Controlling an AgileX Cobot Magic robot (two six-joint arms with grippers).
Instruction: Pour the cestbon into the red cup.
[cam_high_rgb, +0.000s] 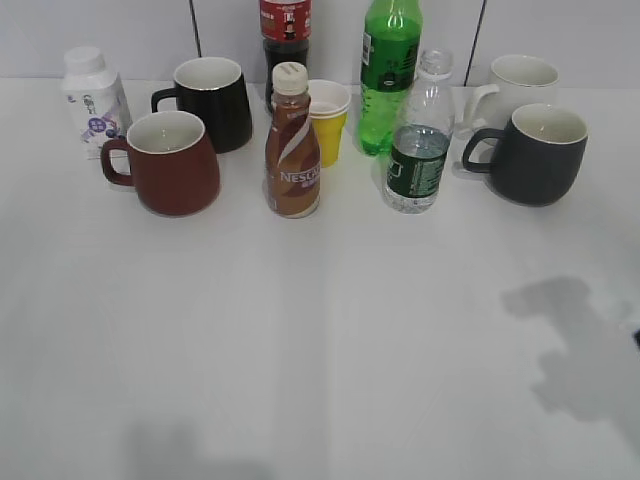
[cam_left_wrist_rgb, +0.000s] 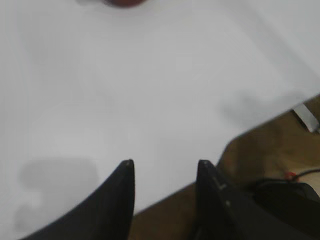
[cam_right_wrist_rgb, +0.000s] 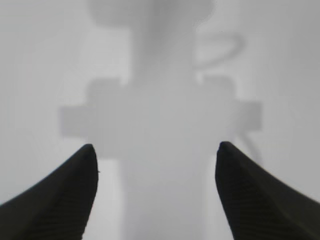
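Right now both grippers hang over bare table with nothing in them, and neither shows in the exterior view. The right gripper (cam_right_wrist_rgb: 155, 150) has its jaws spread wide above its own shadow, which suits the arm nearer the water bottle; it is drawing back quickly out of the scene. The left gripper (cam_left_wrist_rgb: 165, 167) is parted more narrowly, hovering at the table's (cam_left_wrist_rgb: 150, 90) near edge, with only a sliver of the red cup (cam_left_wrist_rgb: 122, 2) at the top of its view.

Farther out, everything stands upright in a loose row at the back of the table. The water bottle (cam_high_rgb: 420, 140), cap off and roughly half full, stands right of centre, just beside the green bottle (cam_high_rgb: 388, 75). The red cup (cam_high_rgb: 172, 160) stands well to its left, mouth up, with the brown coffee bottle (cam_high_rgb: 292, 145) between them.

Counted: five bottles, including a small white one (cam_high_rgb: 93, 95) and a dark, red-labelled one (cam_high_rgb: 285, 30) behind; four mugs, one each in red, black (cam_high_rgb: 212, 100), dark grey (cam_high_rgb: 535, 152) and white (cam_high_rgb: 520, 82); one yellow paper cup (cam_high_rgb: 328, 120).
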